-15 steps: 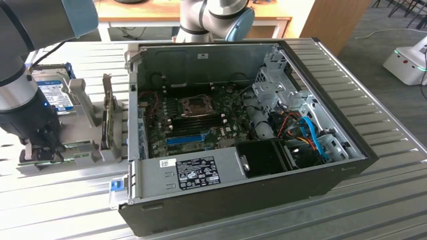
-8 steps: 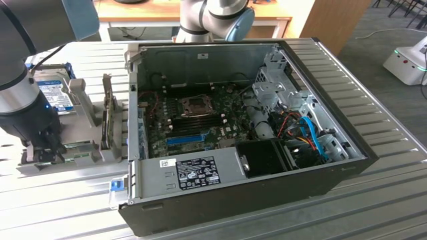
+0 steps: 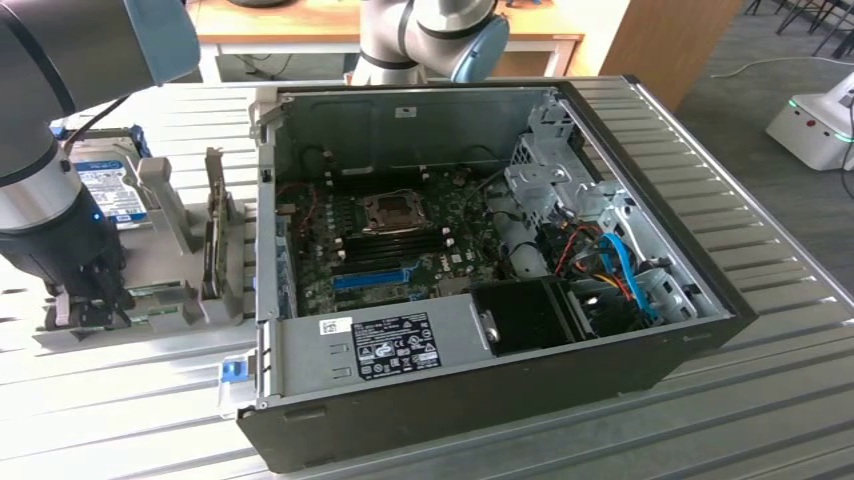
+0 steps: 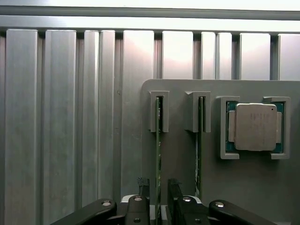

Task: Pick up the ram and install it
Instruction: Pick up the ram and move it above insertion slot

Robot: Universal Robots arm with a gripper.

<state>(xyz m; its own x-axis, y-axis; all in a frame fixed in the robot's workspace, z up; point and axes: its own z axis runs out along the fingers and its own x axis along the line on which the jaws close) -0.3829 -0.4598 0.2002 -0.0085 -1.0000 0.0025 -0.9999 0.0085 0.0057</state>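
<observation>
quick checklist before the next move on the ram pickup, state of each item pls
1. Jaws open: ok.
2. Jaws straddle the ram, one on each side: ok.
3. Ram stands on edge in its slot of the grey holder: ok.
4. Jaws apart from the second stick: ok.
5. Computer case open, motherboard exposed: ok.
6. Memory slots free: ok.

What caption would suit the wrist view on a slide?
Open claw straddles the upright ram in its grey holder.
</observation>
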